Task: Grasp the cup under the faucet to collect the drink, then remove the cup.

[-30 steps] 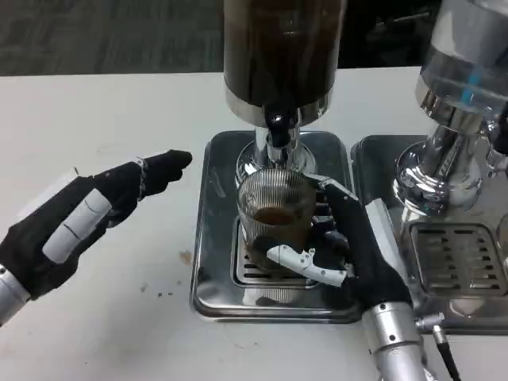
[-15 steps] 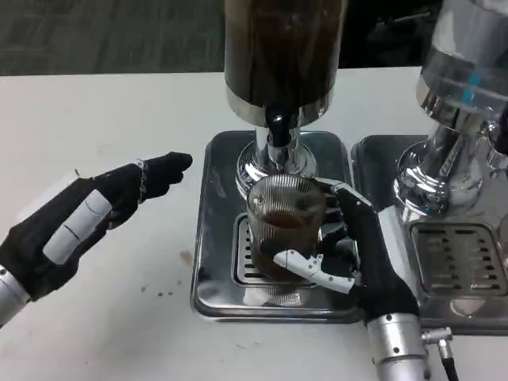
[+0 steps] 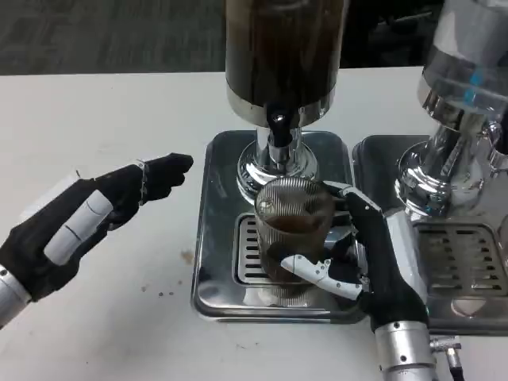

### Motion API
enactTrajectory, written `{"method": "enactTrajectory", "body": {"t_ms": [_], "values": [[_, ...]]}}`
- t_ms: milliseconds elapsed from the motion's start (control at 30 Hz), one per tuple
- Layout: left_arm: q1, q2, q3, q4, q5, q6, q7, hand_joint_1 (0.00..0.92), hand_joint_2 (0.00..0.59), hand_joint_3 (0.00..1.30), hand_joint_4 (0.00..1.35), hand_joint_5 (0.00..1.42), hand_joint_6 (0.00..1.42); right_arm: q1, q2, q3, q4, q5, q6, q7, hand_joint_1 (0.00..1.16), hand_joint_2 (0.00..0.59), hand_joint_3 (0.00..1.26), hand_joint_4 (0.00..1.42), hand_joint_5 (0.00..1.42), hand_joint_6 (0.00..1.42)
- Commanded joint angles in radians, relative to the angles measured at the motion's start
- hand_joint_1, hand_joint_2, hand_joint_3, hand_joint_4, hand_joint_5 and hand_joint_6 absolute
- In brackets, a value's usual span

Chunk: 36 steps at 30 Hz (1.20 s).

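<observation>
At frame centre, right hand (image 3: pixel 373 262) grips ribbed cup (image 3: pixel 292 230) (partly filled) below faucet (image 3: pixel 277 127); left hand (image 3: pixel 87 218) is open, empty.

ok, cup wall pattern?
Clear glass with fine vertical ribs; the cup, held by the right hand, has brown drink inside. Head view.

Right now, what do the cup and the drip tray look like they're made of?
Ribbed cup: clear glass or hard plastic, hard to tell which; dark drink shows through the fluted wall. Held by the right hand.
Drip tray: polished metal, likely stainless steel; mirror-like reflections, slotted grate in the middle.
</observation>
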Motion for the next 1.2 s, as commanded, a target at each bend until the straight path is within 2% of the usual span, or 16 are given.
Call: {"method": "enactTrajectory", "body": {"t_ms": [33,200,700,1200], "values": [[0.001,0.007,-0.004,0.012,0.008,0.01,-0.002,0.0,0.13,0.23,0.12,0.11,0.09,0.004,-0.006,-0.008,-0.041,-0.005,-0.043,-0.031,0.8,0.218,0.62,0.66,0.82,1.01],[-0.008,0.006,-0.006,0.02,0.009,0.007,-0.004,0.0,0.13,0.23,0.12,0.11,0.09,0.012,-0.009,-0.01,-0.056,-0.015,-0.049,-0.043,0.86,0.206,0.63,0.68,0.87,1.09],[-0.019,0.006,-0.014,0.032,0.012,-0.005,-0.008,0.0,0.127,0.23,0.12,0.12,0.09,0.038,-0.014,-0.019,-0.078,-0.017,-0.054,-0.071,0.93,0.151,0.68,0.76,0.96,1.18],[-0.028,0.004,-0.027,0.03,0.022,-0.023,-0.007,0.0,0.125,0.24,0.12,0.12,0.09,0.137,-0.028,-0.046,-0.213,-0.012,-0.051,-0.058,0.95,0.139,0.72,0.81,0.98,1.25]]}}
